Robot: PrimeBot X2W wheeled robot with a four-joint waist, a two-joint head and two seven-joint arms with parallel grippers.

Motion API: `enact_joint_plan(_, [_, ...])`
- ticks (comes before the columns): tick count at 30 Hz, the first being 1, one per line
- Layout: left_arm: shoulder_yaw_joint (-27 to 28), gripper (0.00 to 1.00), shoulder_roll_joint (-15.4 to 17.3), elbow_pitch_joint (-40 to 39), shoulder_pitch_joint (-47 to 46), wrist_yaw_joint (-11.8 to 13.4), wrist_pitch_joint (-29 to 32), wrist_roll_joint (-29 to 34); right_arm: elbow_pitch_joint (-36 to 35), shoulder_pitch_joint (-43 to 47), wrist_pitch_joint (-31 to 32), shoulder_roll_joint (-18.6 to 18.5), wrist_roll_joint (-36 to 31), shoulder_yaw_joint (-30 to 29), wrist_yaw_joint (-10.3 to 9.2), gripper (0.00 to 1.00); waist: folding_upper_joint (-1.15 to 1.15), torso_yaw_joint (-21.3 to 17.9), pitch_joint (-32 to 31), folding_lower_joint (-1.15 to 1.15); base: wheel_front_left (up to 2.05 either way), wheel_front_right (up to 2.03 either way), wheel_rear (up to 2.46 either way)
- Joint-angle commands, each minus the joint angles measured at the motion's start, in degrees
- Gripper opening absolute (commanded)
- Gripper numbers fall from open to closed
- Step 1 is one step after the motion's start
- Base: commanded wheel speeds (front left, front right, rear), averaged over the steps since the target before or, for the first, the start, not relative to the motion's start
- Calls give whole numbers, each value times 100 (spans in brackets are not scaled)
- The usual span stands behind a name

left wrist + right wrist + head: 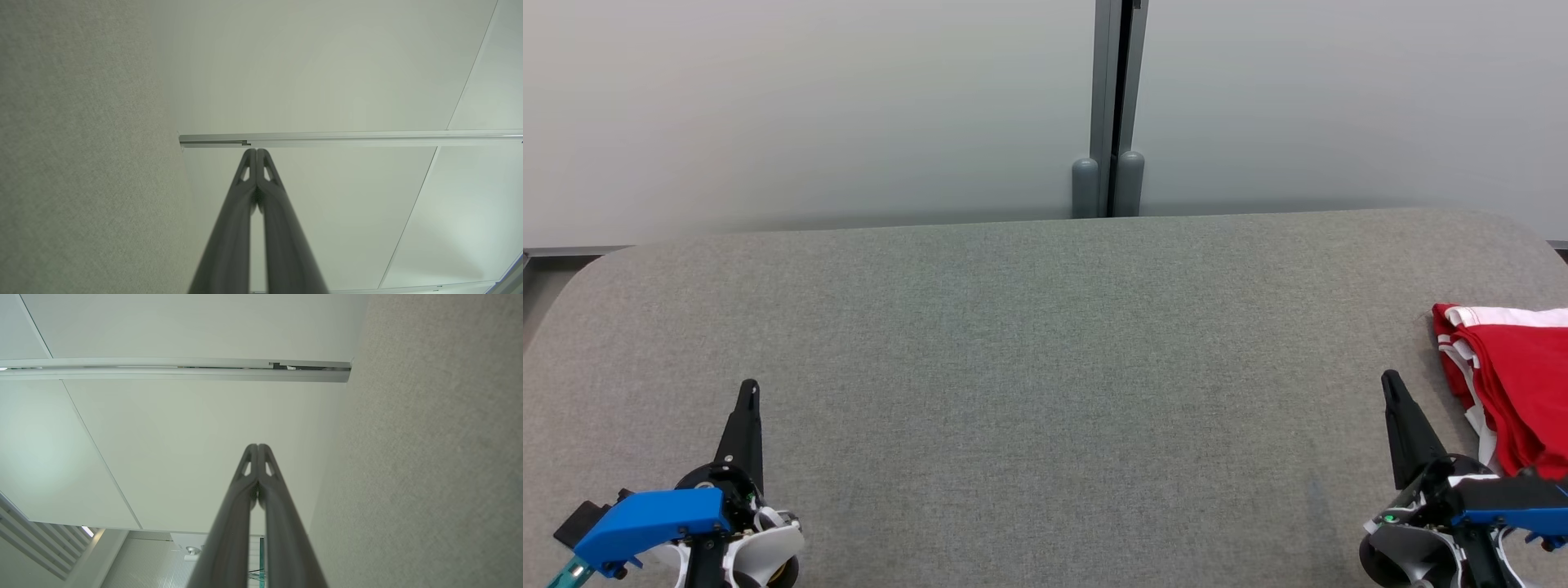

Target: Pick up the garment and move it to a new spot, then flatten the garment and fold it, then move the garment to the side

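The red-and-white garment [1515,384] lies folded at the table's [1029,367] right edge, just beside the right end effector [1391,384], clenched and empty like the left end effector [749,390]. For a clean pick, it should open first and pinch several layers.

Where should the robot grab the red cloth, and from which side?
Probably the white-trimmed left edge of the red garment, coming from the left with the right gripper, which sits shut just beside it and must open first. It lies folded in layers on the grey table, and that edge faces the gripper; its right side runs out of view.
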Motion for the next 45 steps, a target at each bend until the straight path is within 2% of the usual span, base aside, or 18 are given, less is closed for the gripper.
enact_joint_plan(1, [12, 0, 1, -28, -53, -28, 27, -16, -24, 79, 30, -40, 17, -16, 2, 0, 0, 0, 0, 0, 0, 0, 0])
enact_joint_plan(45, [12, 0, 1, -29, -52, -27, 26, -16, -23, 78, 29, -40, 17, -14, 2, 0, 0, 0, 0, 0, 0, 0, 0])
